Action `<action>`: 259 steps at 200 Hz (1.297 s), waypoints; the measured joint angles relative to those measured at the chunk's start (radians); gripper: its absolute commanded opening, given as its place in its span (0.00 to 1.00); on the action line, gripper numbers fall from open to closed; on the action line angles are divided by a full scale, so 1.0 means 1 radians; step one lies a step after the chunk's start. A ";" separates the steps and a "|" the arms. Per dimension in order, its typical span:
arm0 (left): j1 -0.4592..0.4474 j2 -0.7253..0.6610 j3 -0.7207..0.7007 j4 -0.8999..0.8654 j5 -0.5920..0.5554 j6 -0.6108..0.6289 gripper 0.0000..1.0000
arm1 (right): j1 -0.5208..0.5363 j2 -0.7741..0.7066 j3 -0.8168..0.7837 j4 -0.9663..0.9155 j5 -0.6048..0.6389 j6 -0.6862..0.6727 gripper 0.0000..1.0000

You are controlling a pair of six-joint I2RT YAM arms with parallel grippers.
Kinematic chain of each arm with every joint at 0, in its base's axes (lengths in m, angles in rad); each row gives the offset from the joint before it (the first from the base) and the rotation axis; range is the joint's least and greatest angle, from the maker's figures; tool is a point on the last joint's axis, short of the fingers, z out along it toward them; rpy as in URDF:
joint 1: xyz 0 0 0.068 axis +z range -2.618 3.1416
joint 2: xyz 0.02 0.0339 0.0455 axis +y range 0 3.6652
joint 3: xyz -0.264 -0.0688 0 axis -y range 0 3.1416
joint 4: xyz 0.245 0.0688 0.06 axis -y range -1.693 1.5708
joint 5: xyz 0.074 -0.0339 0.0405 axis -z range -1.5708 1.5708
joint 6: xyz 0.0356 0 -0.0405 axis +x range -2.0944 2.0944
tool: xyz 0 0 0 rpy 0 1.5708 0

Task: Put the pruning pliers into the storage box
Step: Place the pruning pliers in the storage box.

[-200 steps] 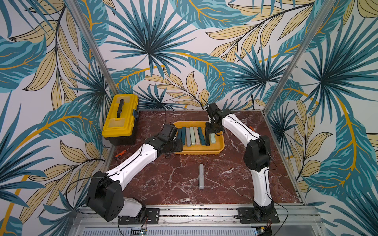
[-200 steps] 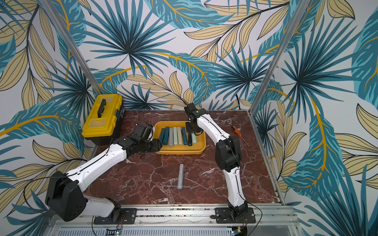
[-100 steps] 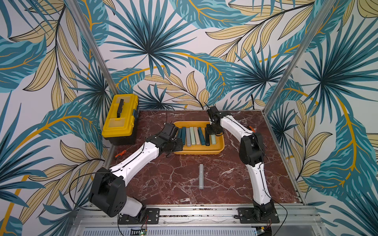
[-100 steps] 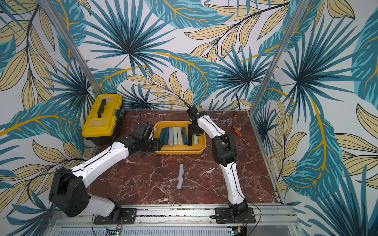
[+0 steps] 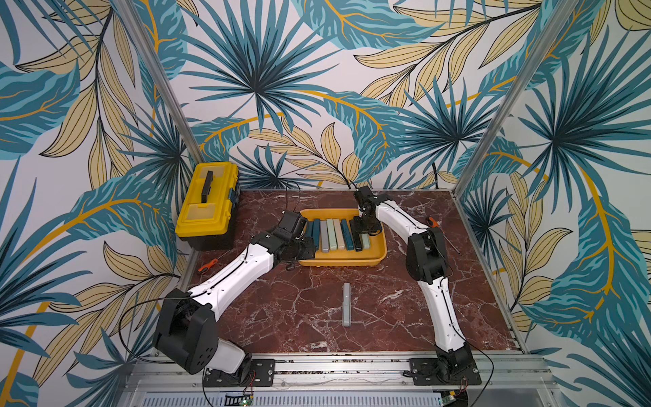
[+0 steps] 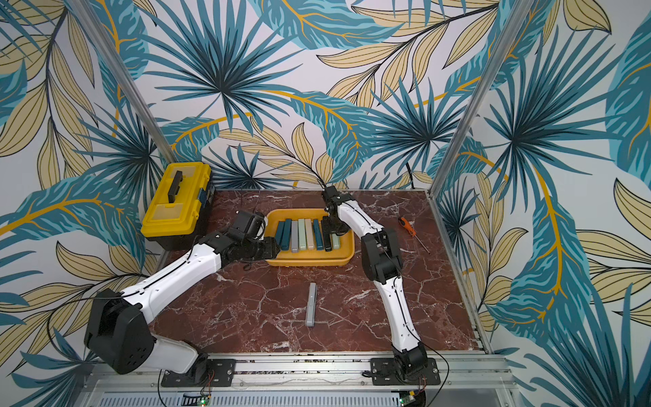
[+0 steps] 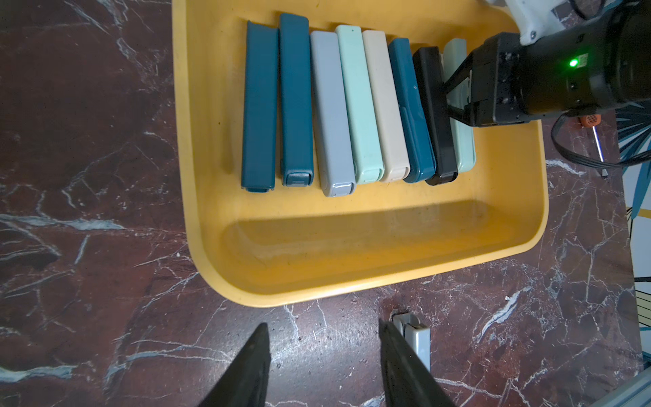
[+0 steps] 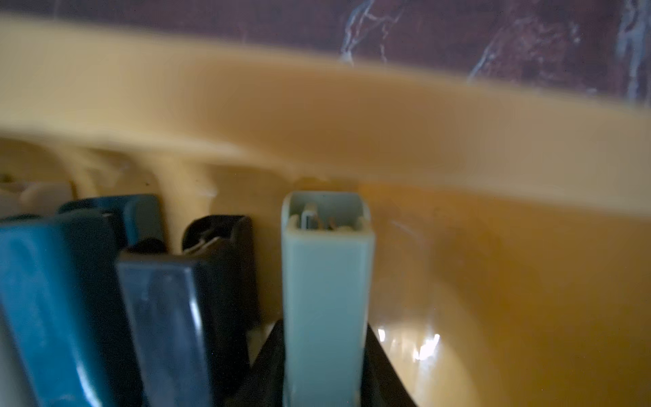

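Note:
The storage box (image 5: 340,262) (image 6: 306,262) (image 7: 317,290), a shallow orange-yellow tray, holds a row of several pruning pliers (image 5: 333,234) (image 7: 334,105) lying side by side. My right gripper (image 5: 364,232) (image 7: 454,95) (image 8: 326,352) reaches down into the tray and is shut on the pale green bar (image 8: 327,267) (image 7: 465,151) at the right end of the row, next to a black one. One grey bar (image 5: 346,304) (image 6: 311,304) (image 7: 417,338) lies on the table in front of the tray. My left gripper (image 5: 307,249) (image 7: 323,326) hangs open and empty by the tray's front left corner.
A yellow lidded toolbox (image 5: 208,204) stands at the back left. An orange-handled screwdriver (image 5: 431,222) (image 6: 405,223) lies right of the tray, close to my right arm. A small orange-handled tool (image 5: 208,266) lies at the table's left edge. Patterned walls close in three sides.
The right arm's elbow has swung in toward the tray while its gripper stays at the right end of the row with the pale green bar. The left gripper has hardly moved.

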 measured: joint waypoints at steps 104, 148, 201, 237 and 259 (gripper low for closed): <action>0.000 0.000 0.000 0.000 0.000 -0.001 0.52 | -0.002 0.059 0.090 0.029 -0.029 0.041 0.47; 0.000 0.000 0.000 0.000 0.001 -0.002 0.52 | -0.002 0.060 0.090 0.031 -0.028 0.040 0.52; 0.000 0.000 0.000 0.000 0.004 -0.008 0.52 | -0.002 0.059 0.091 0.034 -0.021 0.045 0.53; 0.000 0.000 0.000 0.000 0.006 -0.016 0.52 | -0.004 0.050 0.090 0.023 -0.021 0.045 0.53; 0.000 0.000 0.000 0.000 0.008 -0.019 0.52 | -0.006 0.023 0.088 0.007 -0.020 0.045 0.53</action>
